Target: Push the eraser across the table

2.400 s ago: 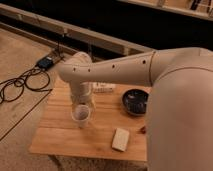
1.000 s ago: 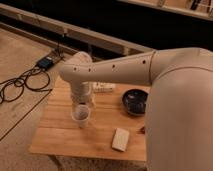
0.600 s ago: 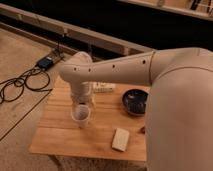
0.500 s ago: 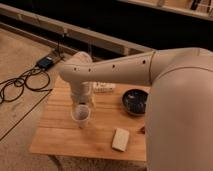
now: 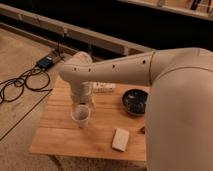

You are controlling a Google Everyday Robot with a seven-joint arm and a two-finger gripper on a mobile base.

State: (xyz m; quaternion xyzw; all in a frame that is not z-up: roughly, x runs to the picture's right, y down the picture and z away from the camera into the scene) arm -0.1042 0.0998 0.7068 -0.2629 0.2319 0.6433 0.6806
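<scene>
The gripper (image 5: 83,101) is hanging at the end of the arm just above and behind the paper cup (image 5: 81,115) on the worktop (image 5: 55,135); it is partly spread. The eraser is not showing anywhere around the paper cup and is probably lying hidden behind the arm. The push is judged not yet begun, so reaching the eraser and sliding it across the worktop are both remaining, while the whitish block (image 5: 120,139) and dark bowl (image 5: 135,101) are sitting right of the paper cup.
</scene>
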